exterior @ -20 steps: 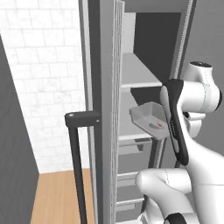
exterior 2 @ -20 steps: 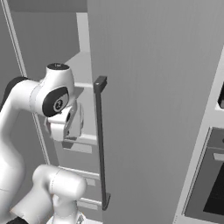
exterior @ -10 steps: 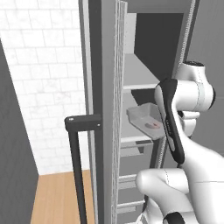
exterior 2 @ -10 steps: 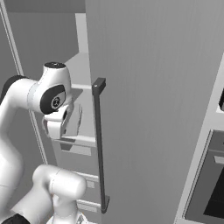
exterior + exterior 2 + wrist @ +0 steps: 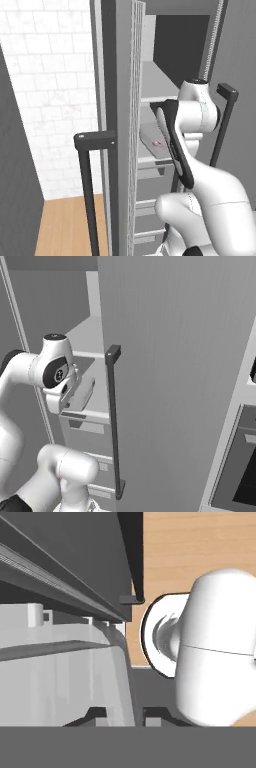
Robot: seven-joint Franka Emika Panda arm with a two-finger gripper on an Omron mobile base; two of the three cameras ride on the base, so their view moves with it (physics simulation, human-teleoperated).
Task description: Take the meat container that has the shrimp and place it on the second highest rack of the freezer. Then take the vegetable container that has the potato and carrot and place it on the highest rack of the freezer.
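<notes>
The freezer (image 5: 150, 80) stands open, its pale shelves showing between the two doors. The meat container (image 5: 150, 136), a shallow grey tray, lies level just over the second shelf from the top (image 5: 150, 161); I cannot tell if it touches. The pink-red shrimp (image 5: 157, 144) lies in it. My gripper (image 5: 125, 716) is shut on the tray's wall (image 5: 65, 672), with a dark finger tip on each side. From the right, the tray's edge (image 5: 82, 397) juts out past my hand inside the freezer. The vegetable container, potato and carrot are out of view.
The left freezer door (image 5: 117, 125) stands edge-on close beside the arm, its dark bar handle (image 5: 86, 190) sticking out. The right door (image 5: 175, 381) with its long vertical handle (image 5: 114, 421) is close on the other side. Grey drawers (image 5: 82, 431) sit below the shelves.
The arm has reached further into the freezer and carried the tray deeper in and slightly lower over the second shelf. The grip has stayed shut.
</notes>
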